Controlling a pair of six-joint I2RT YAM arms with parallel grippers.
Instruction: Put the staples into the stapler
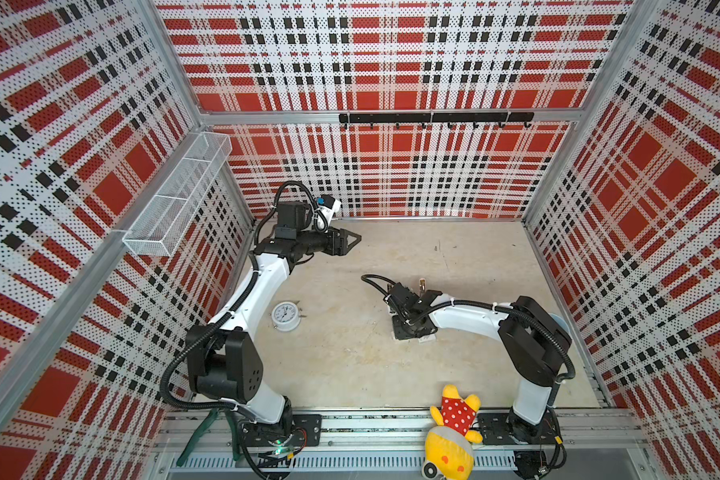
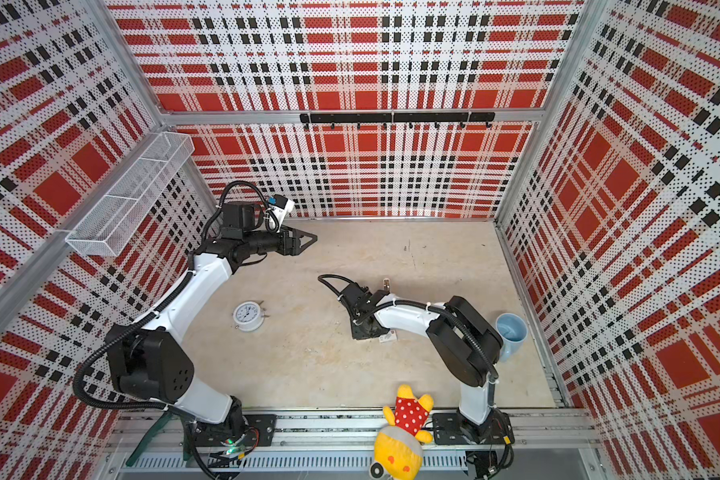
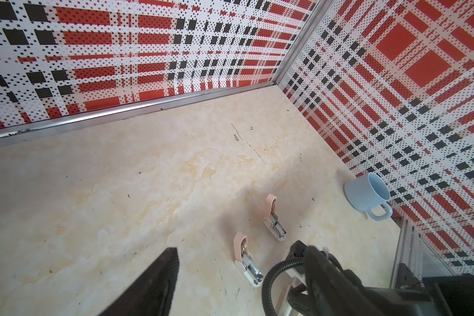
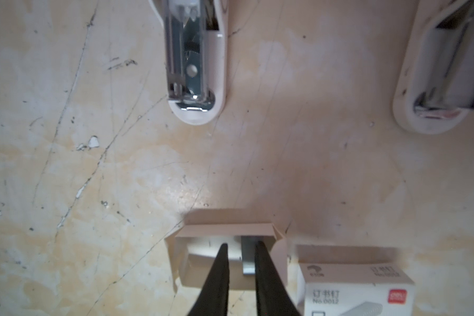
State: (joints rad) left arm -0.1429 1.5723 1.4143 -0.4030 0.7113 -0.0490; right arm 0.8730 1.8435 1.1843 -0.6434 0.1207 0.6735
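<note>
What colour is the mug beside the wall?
The mug is light blue; the left wrist view shows it best.

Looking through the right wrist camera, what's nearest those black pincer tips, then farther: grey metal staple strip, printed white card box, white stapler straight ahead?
1. Grey metal staple strip, between the tips of the right gripper.
2. Printed white card box, just beside it.
3. White stapler, well ahead across the table.

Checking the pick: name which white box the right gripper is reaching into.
The plain open box, with the right gripper's fingertips flanking the staples inside; the printed, red-marked box lies beside it.
</note>
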